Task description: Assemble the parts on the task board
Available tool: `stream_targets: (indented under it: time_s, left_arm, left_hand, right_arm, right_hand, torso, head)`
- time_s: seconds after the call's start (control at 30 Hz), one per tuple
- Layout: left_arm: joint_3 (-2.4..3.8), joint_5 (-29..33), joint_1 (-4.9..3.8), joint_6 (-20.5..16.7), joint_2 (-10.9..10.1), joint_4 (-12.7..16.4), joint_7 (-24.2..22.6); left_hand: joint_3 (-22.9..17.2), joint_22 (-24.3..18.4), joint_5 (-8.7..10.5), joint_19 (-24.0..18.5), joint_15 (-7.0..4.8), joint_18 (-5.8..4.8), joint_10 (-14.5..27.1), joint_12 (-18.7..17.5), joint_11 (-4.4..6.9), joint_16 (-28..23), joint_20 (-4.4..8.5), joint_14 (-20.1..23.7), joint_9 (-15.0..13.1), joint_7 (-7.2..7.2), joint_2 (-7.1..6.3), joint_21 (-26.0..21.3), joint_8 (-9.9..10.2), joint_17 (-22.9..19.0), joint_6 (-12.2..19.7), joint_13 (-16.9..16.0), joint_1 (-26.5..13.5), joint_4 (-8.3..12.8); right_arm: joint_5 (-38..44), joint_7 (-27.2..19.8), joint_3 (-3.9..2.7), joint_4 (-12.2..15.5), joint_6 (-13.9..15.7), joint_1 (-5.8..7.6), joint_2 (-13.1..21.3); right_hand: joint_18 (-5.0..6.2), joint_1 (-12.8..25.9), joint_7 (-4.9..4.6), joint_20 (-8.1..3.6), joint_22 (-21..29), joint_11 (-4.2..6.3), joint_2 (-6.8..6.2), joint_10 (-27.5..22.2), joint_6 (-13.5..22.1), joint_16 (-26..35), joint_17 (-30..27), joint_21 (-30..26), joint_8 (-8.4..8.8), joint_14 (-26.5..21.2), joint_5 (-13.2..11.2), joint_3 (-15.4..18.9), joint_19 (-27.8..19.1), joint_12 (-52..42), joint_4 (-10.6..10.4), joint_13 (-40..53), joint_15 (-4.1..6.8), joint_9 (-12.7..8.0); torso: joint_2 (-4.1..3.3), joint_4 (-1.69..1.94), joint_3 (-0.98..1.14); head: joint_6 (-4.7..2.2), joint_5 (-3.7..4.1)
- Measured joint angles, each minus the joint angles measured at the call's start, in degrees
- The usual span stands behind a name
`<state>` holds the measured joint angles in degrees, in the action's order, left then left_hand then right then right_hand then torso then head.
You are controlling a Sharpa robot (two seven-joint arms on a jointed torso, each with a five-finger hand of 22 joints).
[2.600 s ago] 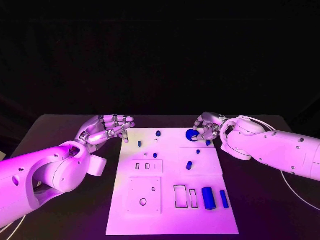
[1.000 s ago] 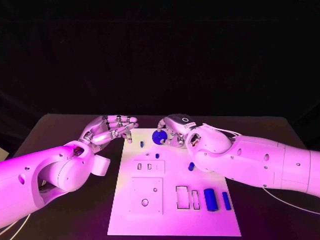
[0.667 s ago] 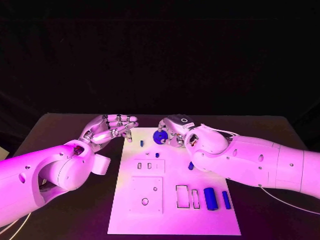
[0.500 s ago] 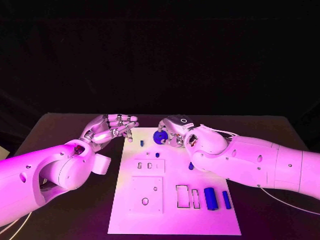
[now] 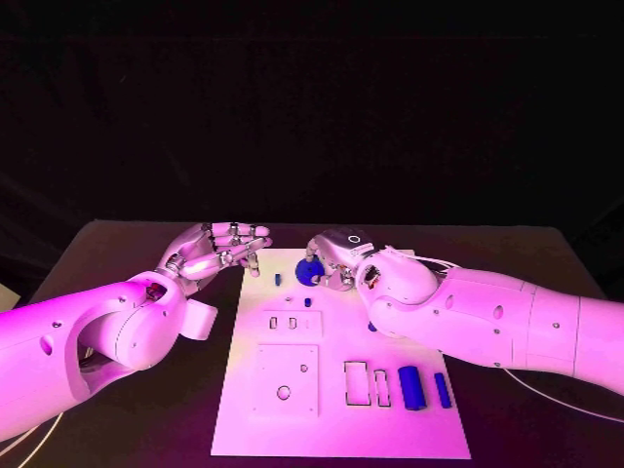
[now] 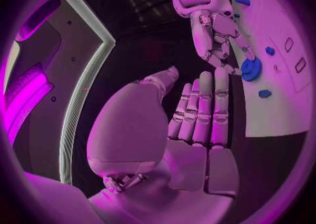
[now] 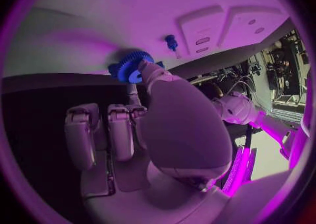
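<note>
The white task board [image 5: 337,429] lies mid-table. My right hand [image 5: 346,255] reaches over the board's far end and pinches a blue toothed gear [image 5: 309,270] just above the plate. The right wrist view shows the gear [image 7: 131,66] at my fingertips [image 7: 150,71], close to a small blue peg [image 7: 171,40] standing in the board [image 7: 99,13]. From the left wrist the same gear [image 6: 250,69] hangs under the right hand [image 6: 217,34]. My left hand [image 5: 214,248] hovers beside the board's far left corner, holding nothing, thumb apart from the fingers.
A small blue peg [image 5: 279,279] stands left of the gear. A blue piece [image 5: 374,326] lies mid-board beside my right forearm. A blue cylinder [image 5: 409,387] and a thin blue bar [image 5: 442,389] lie near the front right, next to rectangular recesses [image 5: 354,383].
My right hand has carried the gear from the board's far right across to its far left-middle. The left hand has stayed in place.
</note>
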<state>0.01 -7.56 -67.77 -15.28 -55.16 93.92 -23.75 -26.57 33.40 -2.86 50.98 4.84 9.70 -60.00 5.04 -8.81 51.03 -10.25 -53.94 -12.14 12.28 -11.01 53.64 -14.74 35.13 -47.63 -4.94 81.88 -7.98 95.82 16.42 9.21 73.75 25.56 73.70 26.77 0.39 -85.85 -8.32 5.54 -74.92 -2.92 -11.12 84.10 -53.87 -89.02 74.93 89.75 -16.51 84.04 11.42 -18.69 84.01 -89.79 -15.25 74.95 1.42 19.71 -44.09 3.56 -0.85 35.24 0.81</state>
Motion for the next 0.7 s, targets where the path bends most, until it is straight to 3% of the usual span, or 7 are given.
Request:
stream_targets:
  time_s: [0.23,0.47,0.6,0.7]
  left_arm:
    - [0.0,0.0,0.0,0.0,0.0,0.0,0.0]
    - [0.0,0.0,0.0,0.0,0.0,0.0,0.0]
    - [0.0,0.0,0.0,0.0,0.0,0.0,0.0]
    - [0.0,0.0,0.0,0.0,0.0,-0.1,0.0]
  left_hand:
    - [0.0,0.0,0.0,0.0,0.0,0.0,0.0,0.0,0.0,0.0,0.0,0.0,0.0,0.0,0.0,0.0,0.0,0.0,0.0,0.0,0.0,0.0]
    - [0.0,0.0,0.0,0.0,0.0,0.0,0.0,0.0,0.0,0.0,0.0,0.0,0.0,0.0,0.0,0.0,0.0,0.0,0.0,0.0,0.0,0.0]
    - [0.0,0.0,0.0,0.0,0.0,0.0,0.0,0.0,0.0,0.0,0.0,0.0,0.0,0.0,0.0,0.0,0.0,0.0,0.0,0.0,0.0,0.0]
    - [0.0,0.0,0.0,0.0,0.0,0.0,0.0,0.0,0.0,0.0,0.0,0.0,0.0,0.0,0.0,0.0,0.0,0.0,0.0,0.0,0.0,0.0]
  right_arm:
    - [0.0,-0.1,0.0,-1.2,0.0,-0.28,-0.7]
    - [-0.1,-0.6,-0.06,-2.3,0.1,-0.35,-1.3]
    - [-0.4,-0.9,-0.01,-2.8,0.3,-0.47,-1.5]
    - [-1.0,-1.0,0.06,-3.3,0.4,-0.55,-1.5]
  right_hand:
    - [0.0,0.5,0.11,0.0,0.0,0.0,0.09,0.0,-0.1,0.0,0.0,0.0,0.25,0.0,0.0,0.0,0.0,0.0,0.0,0.0,0.0,0.0]
    - [0.0,1.4,0.35,0.0,0.0,0.0,-0.73,0.0,-0.3,0.0,0.0,0.0,1.04,0.0,-0.3,-0.7,0.0,0.0,-0.1,0.0,-0.01,0.1]
    - [0.0,3.0,-0.27,0.0,0.0,-0.58,-0.56,-0.1,0.9,0.0,0.0,0.0,2.36,-0.1,-1.4,-1.0,0.0,0.0,-0.3,0.0,-0.74,-0.3]
    - [0.0,9.0,-0.97,0.54,0.0,-1.39,0.41,-0.1,4.6,0.0,0.0,0.0,5.32,0.0,-0.4,0.3,-0.1,0.0,-1.4,0.0,-1.42,-1.2]
  torso:
    - [-0.04,0.0,0.03]
    - [-0.04,-0.07,0.05]
    - [-0.04,-0.08,0.07]
    - [-0.05,-0.09,0.07]
  head:
    - [0.06,-0.13]
    - [0.08,-0.23]
    - [0.08,-0.23]
    - [0.09,-0.27]
